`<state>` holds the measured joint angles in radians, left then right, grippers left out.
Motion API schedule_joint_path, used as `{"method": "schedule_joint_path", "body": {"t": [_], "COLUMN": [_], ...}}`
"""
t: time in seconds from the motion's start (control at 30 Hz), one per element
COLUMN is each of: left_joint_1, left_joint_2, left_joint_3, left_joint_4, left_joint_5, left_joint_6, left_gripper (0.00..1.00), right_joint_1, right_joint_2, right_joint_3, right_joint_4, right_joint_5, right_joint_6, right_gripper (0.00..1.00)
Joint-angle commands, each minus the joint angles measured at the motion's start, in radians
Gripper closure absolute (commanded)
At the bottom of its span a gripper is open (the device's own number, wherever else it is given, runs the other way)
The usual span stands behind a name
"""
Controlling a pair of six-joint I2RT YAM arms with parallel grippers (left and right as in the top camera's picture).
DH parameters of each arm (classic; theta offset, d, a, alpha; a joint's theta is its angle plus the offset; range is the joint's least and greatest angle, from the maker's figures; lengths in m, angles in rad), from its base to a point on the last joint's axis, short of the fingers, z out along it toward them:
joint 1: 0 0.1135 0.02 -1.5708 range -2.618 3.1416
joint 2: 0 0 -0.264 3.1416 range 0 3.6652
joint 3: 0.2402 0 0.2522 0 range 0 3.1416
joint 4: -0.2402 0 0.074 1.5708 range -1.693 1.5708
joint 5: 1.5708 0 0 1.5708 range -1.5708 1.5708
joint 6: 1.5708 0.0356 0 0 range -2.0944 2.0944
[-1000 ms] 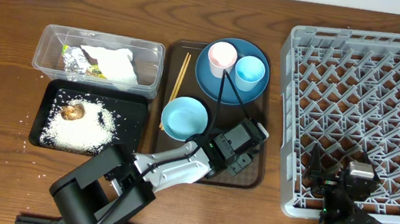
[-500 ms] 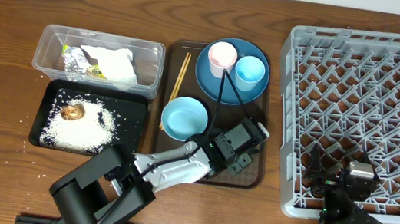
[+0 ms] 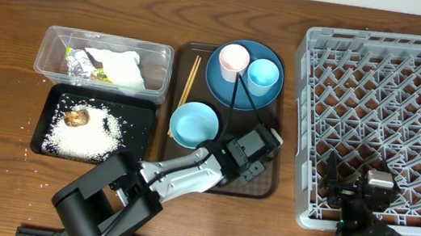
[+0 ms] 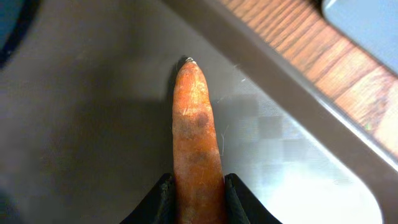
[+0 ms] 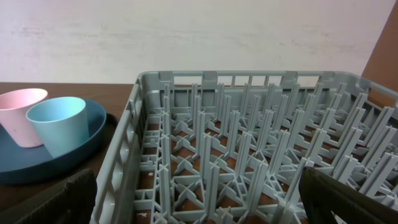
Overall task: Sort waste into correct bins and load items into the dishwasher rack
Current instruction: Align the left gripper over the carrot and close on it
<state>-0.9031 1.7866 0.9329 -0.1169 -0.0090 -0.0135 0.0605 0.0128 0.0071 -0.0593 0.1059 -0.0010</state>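
An orange carrot (image 4: 196, 124) lies on the brown serving tray (image 4: 93, 124), and my left gripper (image 4: 198, 186) is shut on its thick end. From overhead this gripper (image 3: 258, 155) sits at the tray's front right corner and hides the carrot. The dark-blue plate (image 3: 234, 93) carries the pink cup (image 3: 234, 58) and the light blue cup (image 3: 263, 74). The light blue bowl (image 3: 193, 124) and the chopsticks (image 3: 189, 83) lie on the same tray. My right gripper (image 5: 199, 205) stands open over the front edge of the grey dishwasher rack (image 3: 392, 101), holding nothing.
The clear tub (image 3: 107, 37) at the left holds tissue (image 3: 123, 70), a foil wrapper (image 3: 79, 64) and a yellow-green packet. The black tray (image 3: 138, 125) in front of it holds rice (image 3: 86, 134) and a brown lump (image 3: 76, 118). No grains of rice lie on the wooden table beside it.
The left gripper's jaws have drawn in onto the carrot. Neither arm has otherwise shifted, and the right gripper stays wide.
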Motion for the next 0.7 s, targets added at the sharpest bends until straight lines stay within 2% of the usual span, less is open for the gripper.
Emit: {"method": "schedule_joint_path", "body": {"t": [0.0,0.13,0.2,0.27,0.6,0.67], "left_joint_1": [0.004,0.004,0.004,0.005,0.004,0.004], "left_joint_2": [-0.044,-0.042,-0.042,-0.042,-0.042,-0.041], "left_joint_3": [0.060,0.067,0.066,0.066,0.065,0.064], "left_joint_4": [-0.059,-0.111,-0.111,-0.106,-0.105,-0.111], "left_joint_5": [-0.021,0.055,0.055,0.054,0.054,0.055], "left_joint_6": [0.027,0.027,0.027,0.027,0.027,0.027], "left_gripper": [0.75,0.75,0.74,0.69,0.70,0.64], "right_joint_1": [-0.007,-0.007,-0.007,-0.007,-0.007,-0.007], "right_joint_2": [-0.001,-0.001,-0.001,-0.001,-0.001,-0.001], "right_joint_3": [-0.002,-0.002,-0.002,-0.002,-0.002,-0.002], "right_joint_4": [-0.003,-0.003,-0.003,-0.003,-0.003,-0.003], "right_joint_5": [0.010,0.010,0.010,0.010,0.010,0.010], "right_joint_6": [0.004,0.004,0.004,0.004,0.004,0.004], "right_gripper": [0.01,0.01,0.01,0.01,0.01,0.01]}}
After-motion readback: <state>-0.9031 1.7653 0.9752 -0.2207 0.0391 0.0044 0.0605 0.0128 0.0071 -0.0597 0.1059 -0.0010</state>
